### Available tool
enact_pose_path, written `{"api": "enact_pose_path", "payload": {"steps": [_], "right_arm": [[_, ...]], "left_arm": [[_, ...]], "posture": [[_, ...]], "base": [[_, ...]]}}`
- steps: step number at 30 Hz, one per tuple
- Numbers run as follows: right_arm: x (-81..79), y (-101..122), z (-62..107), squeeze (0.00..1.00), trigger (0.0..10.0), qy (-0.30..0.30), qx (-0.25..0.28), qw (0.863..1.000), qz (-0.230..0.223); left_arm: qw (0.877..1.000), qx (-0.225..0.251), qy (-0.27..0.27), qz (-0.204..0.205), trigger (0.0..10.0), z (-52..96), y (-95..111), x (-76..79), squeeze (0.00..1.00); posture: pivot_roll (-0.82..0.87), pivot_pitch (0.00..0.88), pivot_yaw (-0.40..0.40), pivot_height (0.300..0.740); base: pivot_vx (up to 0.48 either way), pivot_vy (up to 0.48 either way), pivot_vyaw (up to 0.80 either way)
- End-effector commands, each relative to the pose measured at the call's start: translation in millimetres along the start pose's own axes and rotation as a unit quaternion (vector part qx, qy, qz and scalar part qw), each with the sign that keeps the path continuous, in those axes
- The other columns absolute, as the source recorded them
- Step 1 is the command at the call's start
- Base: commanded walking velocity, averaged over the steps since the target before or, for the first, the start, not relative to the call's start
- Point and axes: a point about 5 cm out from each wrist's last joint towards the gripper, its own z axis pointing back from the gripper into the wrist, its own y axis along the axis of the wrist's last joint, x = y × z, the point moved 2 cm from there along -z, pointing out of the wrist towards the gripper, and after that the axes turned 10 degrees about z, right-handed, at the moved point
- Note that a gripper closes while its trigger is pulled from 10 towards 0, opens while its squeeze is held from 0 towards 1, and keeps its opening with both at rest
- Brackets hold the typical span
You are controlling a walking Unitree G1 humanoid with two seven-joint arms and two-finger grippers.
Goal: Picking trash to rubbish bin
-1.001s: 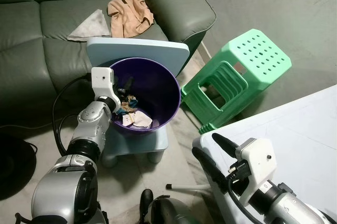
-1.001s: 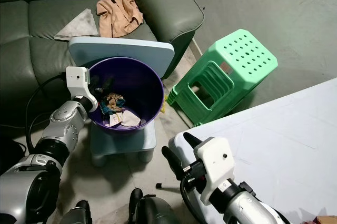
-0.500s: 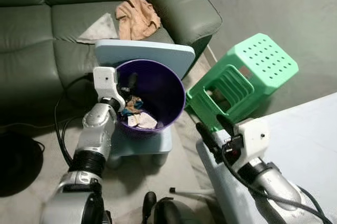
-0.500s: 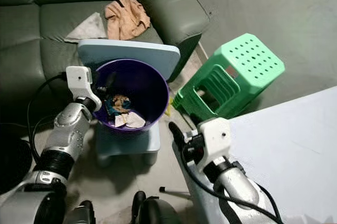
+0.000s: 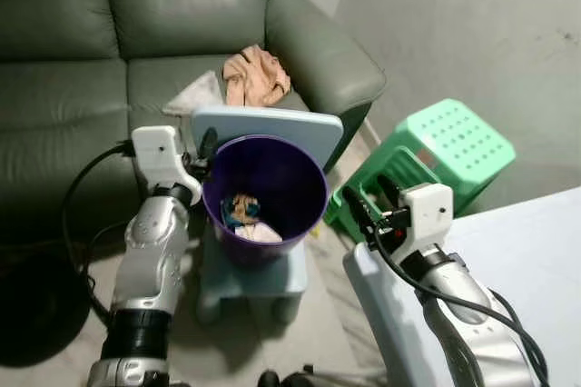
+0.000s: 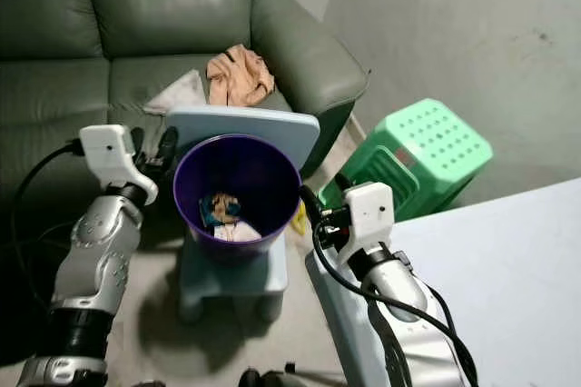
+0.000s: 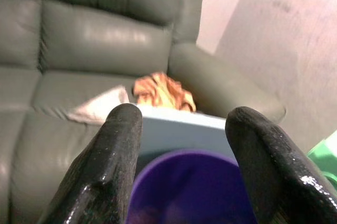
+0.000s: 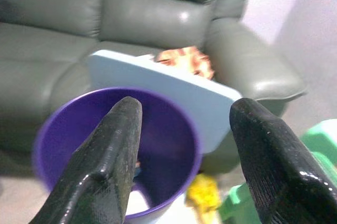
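A purple rubbish bin stands on a light blue stool in front of the green sofa. Crumpled paper and wrappers lie at its bottom. My left gripper hovers just outside the bin's left rim, open, with nothing between its fingers. My right gripper is held to the right of the bin, also open and empty, with the bin's mouth in front of its fingers.
An orange cloth and a grey cloth lie on the sofa seat. Stacked green stools stand to the right. A white table fills the lower right. A yellow scrap lies on the floor by the blue stool.
The camera has risen and shifted. My left gripper has come up out of the bin to its left rim. My right arm has moved toward the bin's right side.
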Motion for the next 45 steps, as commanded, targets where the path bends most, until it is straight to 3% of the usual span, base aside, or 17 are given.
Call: {"api": "enact_pose_path", "payload": {"steps": [1,8,12,16,20,25,27,37,45], "right_arm": [[12.6,-6,-0.5,0.00,10.0,-0.030,-0.009,0.999,0.011],[34.0,-13,-18.5,0.00,10.0,-0.075,-0.008,0.997,0.026],[45.7,-22,-27.8,0.00,10.0,-0.103,-0.029,0.993,0.041],[47.6,-24,-34.9,0.00,10.0,-0.105,-0.035,0.993,0.041],[49.9,-24,-42.5,0.00,10.0,-0.097,-0.020,0.993,0.069],[50.1,-26,-51.9,0.00,10.0,-0.092,-0.034,0.993,0.060],[50.0,-25,-54.1,0.00,10.0,-0.094,-0.028,0.994,0.055],[44.1,-26,-57.2,0.00,10.0,-0.086,-0.017,0.995,0.051],[45.9,-28,-55.1,0.00,10.0,-0.089,-0.016,0.994,0.054]], "left_arm": [[1.000,-0.003,-0.004,-0.008,10.0,4.1,0,4.2,0.00],[0.998,-0.026,0.050,0.001,10.0,15.1,-8,-14.2,0.00],[0.998,-0.024,0.048,0.013,10.0,13.1,-6,-14.3,0.00],[0.998,-0.017,0.053,0.015,10.0,5.2,0,-16.9,0.00],[0.998,-0.009,0.060,0.011,10.0,-3.6,6,-19.3,0.00],[0.998,0.007,0.048,-0.030,10.0,-12.2,14,-16.1,0.00],[0.999,-0.002,0.041,-0.007,10.0,-15.5,12,-14.5,0.00],[1.000,-0.013,0.022,0.013,10.0,-21.7,4,-4.1,0.00],[0.999,-0.021,0.026,0.018,10.0,-22.1,-2,-3.4,0.00]], "posture": [[0.05,0.000,-0.172,0.740],[0.08,0.000,-0.177,0.740],[0.10,0.000,-0.184,0.740],[0.11,0.000,-0.185,0.740],[0.12,0.000,-0.180,0.740],[0.11,0.000,-0.169,0.740],[0.11,0.000,-0.166,0.740],[0.08,0.000,-0.156,0.740],[0.07,0.000,-0.156,0.740]], "base": [[0.000,0.000,0.00],[0.000,0.000,0.00],[0.000,0.000,0.00],[0.000,0.000,0.00],[0.000,0.000,0.00],[0.000,0.000,0.00],[0.000,0.000,-0.76],[0.000,0.000,-0.76],[0.000,0.337,-0.77]]}}
